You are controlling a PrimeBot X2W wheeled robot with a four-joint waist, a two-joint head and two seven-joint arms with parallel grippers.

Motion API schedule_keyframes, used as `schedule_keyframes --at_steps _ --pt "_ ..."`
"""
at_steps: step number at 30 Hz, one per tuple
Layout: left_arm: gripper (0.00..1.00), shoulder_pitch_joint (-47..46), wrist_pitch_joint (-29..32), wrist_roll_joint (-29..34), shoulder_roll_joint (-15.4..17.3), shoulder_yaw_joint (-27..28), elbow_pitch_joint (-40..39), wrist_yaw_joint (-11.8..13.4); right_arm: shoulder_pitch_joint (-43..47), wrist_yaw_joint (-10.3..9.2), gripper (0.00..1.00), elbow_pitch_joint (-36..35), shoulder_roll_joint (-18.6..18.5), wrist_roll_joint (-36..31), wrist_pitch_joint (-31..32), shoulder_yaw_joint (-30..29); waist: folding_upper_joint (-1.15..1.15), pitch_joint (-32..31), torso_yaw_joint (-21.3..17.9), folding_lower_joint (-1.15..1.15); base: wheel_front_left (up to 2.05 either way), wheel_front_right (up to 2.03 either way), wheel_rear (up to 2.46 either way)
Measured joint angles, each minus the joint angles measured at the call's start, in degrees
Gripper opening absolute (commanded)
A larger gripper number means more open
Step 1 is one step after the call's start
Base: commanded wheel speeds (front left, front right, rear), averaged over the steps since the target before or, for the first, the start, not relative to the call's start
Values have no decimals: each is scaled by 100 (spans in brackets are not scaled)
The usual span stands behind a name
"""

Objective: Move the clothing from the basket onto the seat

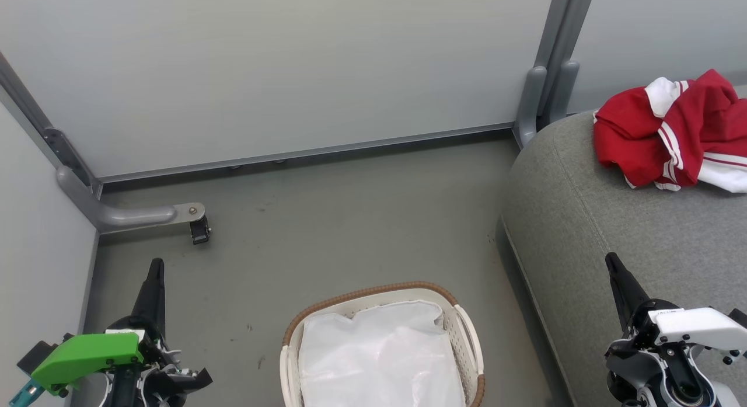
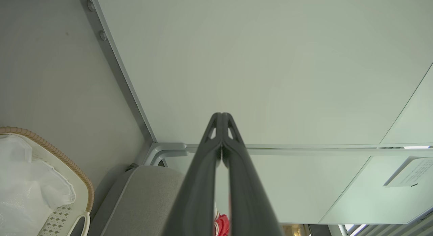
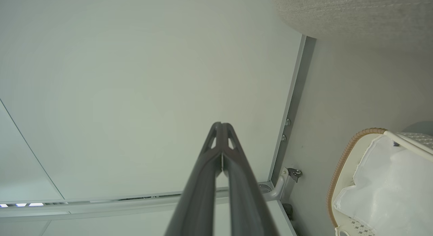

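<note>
Left claw: closed, the two fingers pressed together with nothing between them. It hangs above the floor at my lower left and points toward the wall panel.
Right claw: closed and empty as well. It hovers over the near front part of the seat at my lower right.
Clothing: a crumpled red heap with white stripes and white panels. It lies on the seat toward its far right, well apart from both claws. I cannot tell from the heap how many pieces it holds.
Basket: stands on the floor between my claws, near the seat's front edge. Inside I see a white plastic liner sheet and no red fabric. Its near end is cut off by the edge of the head view.
Done: as I judge it, the clothing is out of the basket and resting on the seat.
Left: probably nothing, unless a piece hides under the liner sheet or in the near end that I cannot see. A look there would settle it.
</note>
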Motion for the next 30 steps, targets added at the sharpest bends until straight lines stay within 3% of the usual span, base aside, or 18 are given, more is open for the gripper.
schedule_keyframes --at_steps 30 --pt "0 0 0 0 0 -1 0 0 0 0 0 0 0 -1 0 0 0 0 0 0 0 0 0"
